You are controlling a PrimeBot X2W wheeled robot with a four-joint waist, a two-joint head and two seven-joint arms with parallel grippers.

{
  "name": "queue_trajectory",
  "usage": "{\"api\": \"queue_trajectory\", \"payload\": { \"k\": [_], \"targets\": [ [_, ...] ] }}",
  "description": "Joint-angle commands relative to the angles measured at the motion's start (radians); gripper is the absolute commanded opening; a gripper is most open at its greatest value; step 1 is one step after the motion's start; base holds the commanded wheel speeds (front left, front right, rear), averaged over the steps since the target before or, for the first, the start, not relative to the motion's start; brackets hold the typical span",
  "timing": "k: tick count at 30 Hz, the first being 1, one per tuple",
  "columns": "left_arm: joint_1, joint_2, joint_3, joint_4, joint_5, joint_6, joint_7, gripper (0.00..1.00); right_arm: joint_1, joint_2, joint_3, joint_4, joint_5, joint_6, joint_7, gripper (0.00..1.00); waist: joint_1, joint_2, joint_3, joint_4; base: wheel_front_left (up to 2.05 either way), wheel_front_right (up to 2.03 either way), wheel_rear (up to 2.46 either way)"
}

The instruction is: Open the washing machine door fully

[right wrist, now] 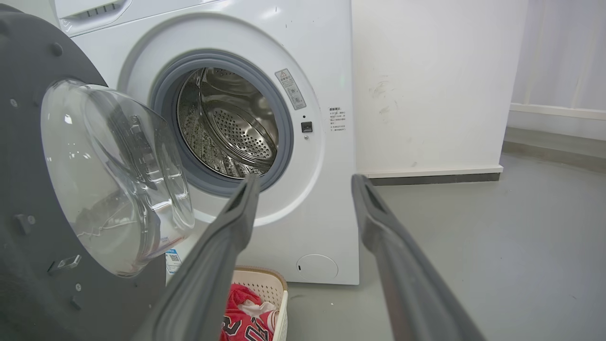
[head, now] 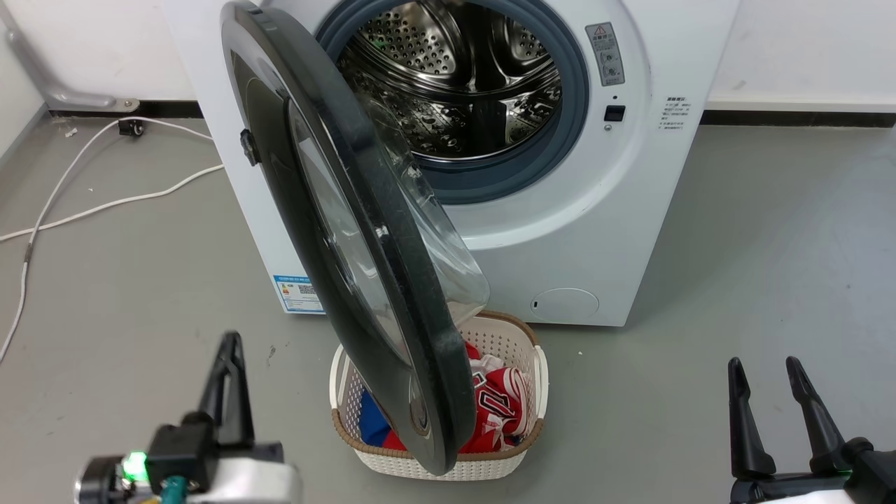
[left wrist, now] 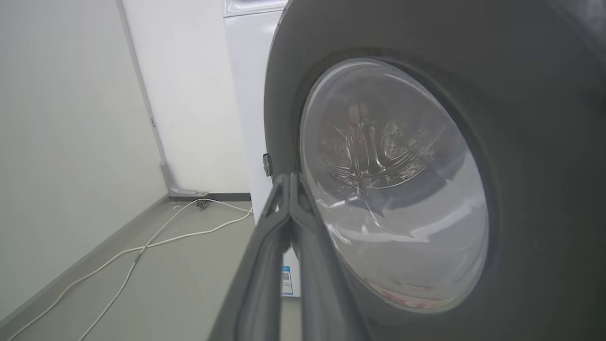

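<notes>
Door (head: 329, 231) ajar, jersey (head: 500, 406) number perhaps "10"; left gripper (head: 231, 343) tips together, right gripper (head: 763, 365) wide.

You have bright, even light, with only a soft shadow on the floor (head: 700, 280) beside the machine (head: 574, 231). Glare streaks the door (right wrist: 113, 175) glass and the drum (head: 455, 77). Your left fingers (left wrist: 258, 284) are blurred, and wrist views bow at the edges.

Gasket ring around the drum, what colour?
Grey-blue gasket; head view shows it best.
</notes>
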Motion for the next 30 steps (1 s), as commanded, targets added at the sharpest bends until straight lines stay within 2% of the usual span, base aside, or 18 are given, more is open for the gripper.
{"api": "queue_trajectory", "payload": {
  "k": [1,7,12,20,30],
  "targets": [
    [-0.029,0.014,0.013,-0.023,0.003,0.000,-0.002,0.00,-0.006,0.004,0.004,0.001,0.005,0.000,-0.002,1.00,0.0000,-0.0001,0.000,-0.001,0.00,0.00,0.00],
    [-0.122,0.047,0.017,-0.148,0.027,-0.011,-0.002,0.00,-0.011,0.004,0.012,-0.002,0.004,0.000,-0.002,1.00,0.0000,-0.0001,-0.002,-0.002,0.00,0.00,0.00],
    [-0.211,0.070,-0.049,-0.274,0.059,-0.042,-0.002,0.00,-0.013,0.004,0.016,-0.005,0.002,0.000,-0.002,1.00,0.0000,-0.0001,0.000,-0.001,0.00,0.00,0.00],
    [-0.341,0.084,-0.249,-0.399,0.117,-0.099,-0.002,0.00,-0.015,0.004,0.033,-0.004,-0.003,0.000,-0.002,1.00,0.0000,-0.0001,0.004,-0.007,0.00,0.00,0.00],
    [-0.383,0.065,-0.495,-0.351,0.120,-0.144,-0.002,0.00,-0.014,0.004,0.045,-0.005,-0.003,0.000,-0.002,1.00,0.0000,-0.0001,0.008,-0.019,0.00,0.00,0.00]
  ]
}}
